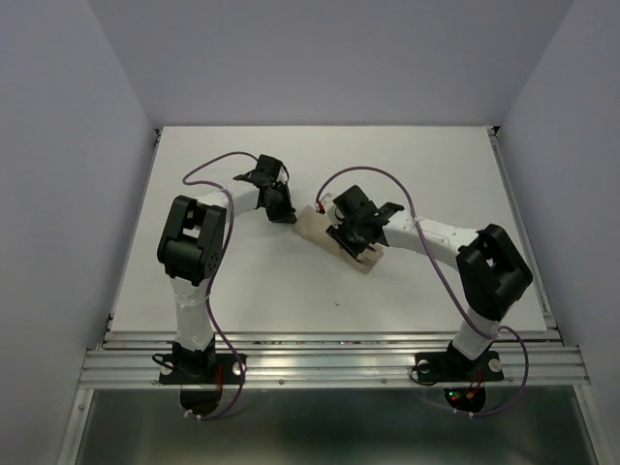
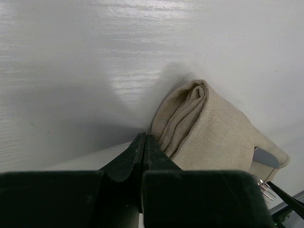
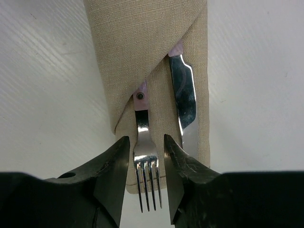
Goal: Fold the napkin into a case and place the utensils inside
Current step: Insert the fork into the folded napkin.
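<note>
Jaws of the right gripper (image 3: 146, 139) stand narrowly parted, one finger on each side of the fork (image 3: 147, 164), with a sliver of space showing on both sides; whether a pad brushes the metal cannot be told. The left gripper (image 2: 144, 138) is closed, finger against finger, its tip right at the rolled end of the case (image 2: 213, 133); whether any fold is pinched there cannot be told. The case lies mid-table (image 1: 242, 281) between the two grippers, with fork and knife (image 3: 184, 95) tucked under its slanted flap, metal ends sticking out. Only slivers of the pinkish handles show, the rest being under cloth. The case's far end is cut off in the right wrist view, the right arm covers most of it from above, and the left gripper's body blocks the lower part of its own view.
</note>
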`<move>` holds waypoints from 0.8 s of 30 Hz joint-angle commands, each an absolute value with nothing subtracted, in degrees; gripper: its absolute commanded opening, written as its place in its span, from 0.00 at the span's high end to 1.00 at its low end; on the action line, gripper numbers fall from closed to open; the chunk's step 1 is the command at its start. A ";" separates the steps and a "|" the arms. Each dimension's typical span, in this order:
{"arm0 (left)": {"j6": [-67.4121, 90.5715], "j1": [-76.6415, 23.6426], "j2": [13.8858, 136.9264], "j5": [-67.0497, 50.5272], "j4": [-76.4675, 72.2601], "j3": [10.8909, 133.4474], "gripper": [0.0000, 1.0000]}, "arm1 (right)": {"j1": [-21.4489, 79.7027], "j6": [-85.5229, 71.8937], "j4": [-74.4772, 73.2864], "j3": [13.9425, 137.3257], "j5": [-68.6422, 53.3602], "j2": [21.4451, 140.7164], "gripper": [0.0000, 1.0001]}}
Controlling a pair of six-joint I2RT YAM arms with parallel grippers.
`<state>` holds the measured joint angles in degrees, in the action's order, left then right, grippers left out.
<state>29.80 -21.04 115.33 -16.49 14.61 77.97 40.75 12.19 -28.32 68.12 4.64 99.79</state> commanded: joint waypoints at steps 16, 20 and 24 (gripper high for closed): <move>28.12 -21.45 112.67 -17.14 15.03 77.87 0.91 | 38.67 12.30 -22.67 66.97 1.14 103.97 0.69; 28.12 -21.53 112.76 -17.14 15.03 78.05 0.91 | 38.67 12.48 -22.68 67.24 0.79 104.33 0.76; 28.12 -21.53 113.03 -17.14 15.12 78.13 0.91 | 38.67 13.27 -23.29 68.20 0.88 104.50 0.83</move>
<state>29.10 -21.06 115.33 -16.49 14.63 77.97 39.00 12.29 -25.08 66.70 1.56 103.70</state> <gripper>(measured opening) 0.094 0.202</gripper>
